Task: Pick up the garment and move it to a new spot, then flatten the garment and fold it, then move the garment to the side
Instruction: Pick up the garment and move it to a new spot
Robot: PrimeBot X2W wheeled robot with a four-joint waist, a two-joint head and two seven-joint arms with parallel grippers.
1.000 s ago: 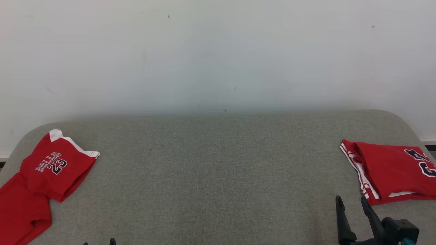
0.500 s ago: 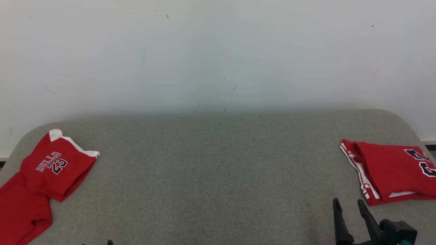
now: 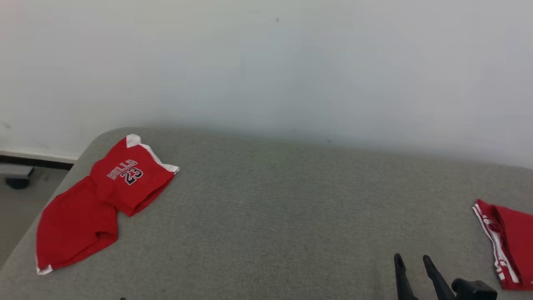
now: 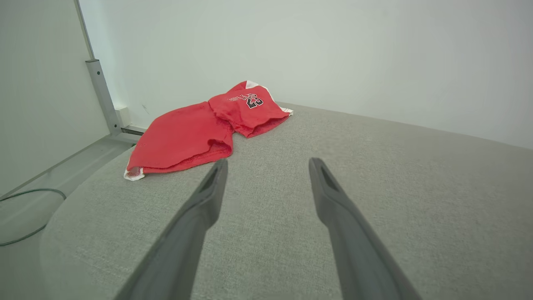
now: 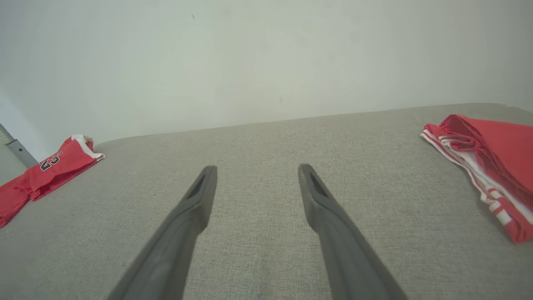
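Note:
A red garment [image 3: 104, 200] printed "BULLS 23" lies crumpled at the far left end of the grey padded surface [image 3: 270, 208]. In the left wrist view that garment [image 4: 195, 133] is ahead and to the left of my left gripper [image 4: 268, 162], which is open, empty and hovering above the padding. My right gripper [image 3: 412, 258] sits low at the right of the head view. In its own wrist view the right gripper [image 5: 257, 168] is open and empty over bare padding, with the garment [image 5: 41, 171] far off to the left.
A folded red garment with white stripes [image 3: 506, 246] lies at the right end of the surface, to the right of my right gripper [image 5: 495, 154]. A white wall runs behind. Floor, a metal post [image 4: 102, 96] and a green cable [image 4: 25, 216] lie beyond the left edge.
The head camera has swung left, so the whole picture shifted right and the folded garment is now cut by the right edge. Neither garment has moved. Both grippers stay open.

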